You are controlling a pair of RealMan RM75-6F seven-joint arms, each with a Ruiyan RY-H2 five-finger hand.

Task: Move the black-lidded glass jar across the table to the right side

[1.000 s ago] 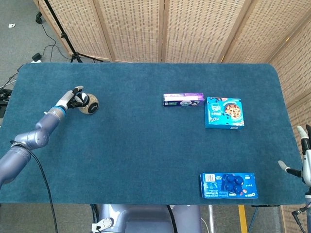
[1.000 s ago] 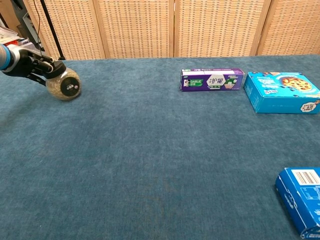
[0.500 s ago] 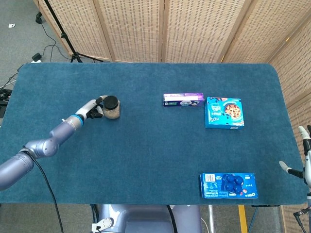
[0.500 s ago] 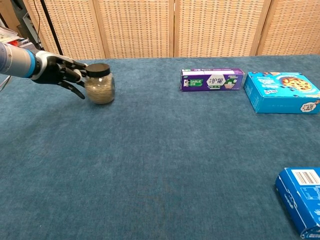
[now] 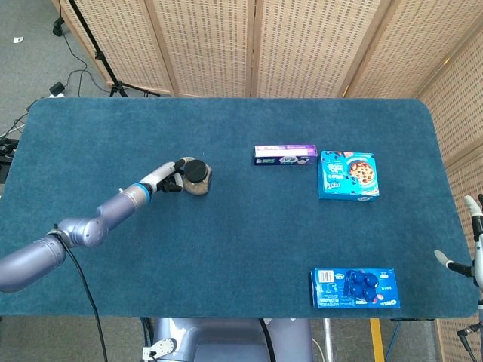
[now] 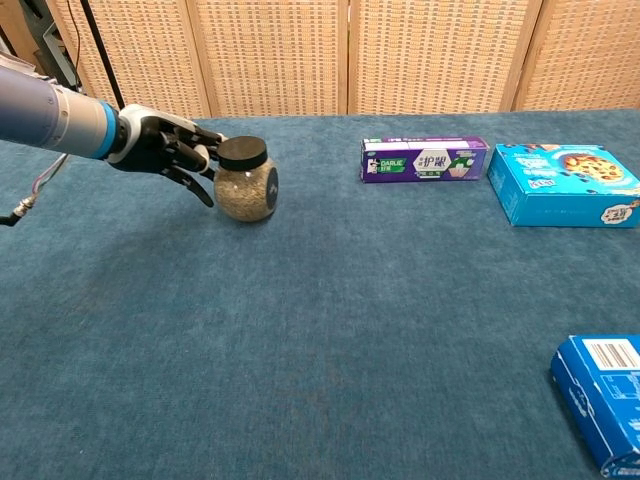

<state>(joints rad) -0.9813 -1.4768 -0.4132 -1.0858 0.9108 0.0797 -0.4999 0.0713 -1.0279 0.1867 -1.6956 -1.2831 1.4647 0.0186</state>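
I get bright, even daylight in both views, with no harsh glare on the blue counter (image 5: 241, 249). Shadows are soft: under the fingers (image 6: 190, 160) and the jar (image 6: 246, 182) they touch, a faint dark patch sits on the cloth. The jar's black lid carries a dull sheen. Focus is sharp across the counter in both cameras. In the head view the counter's edges bow slightly outward, and the screens (image 5: 302, 45) behind lean toward the corners.
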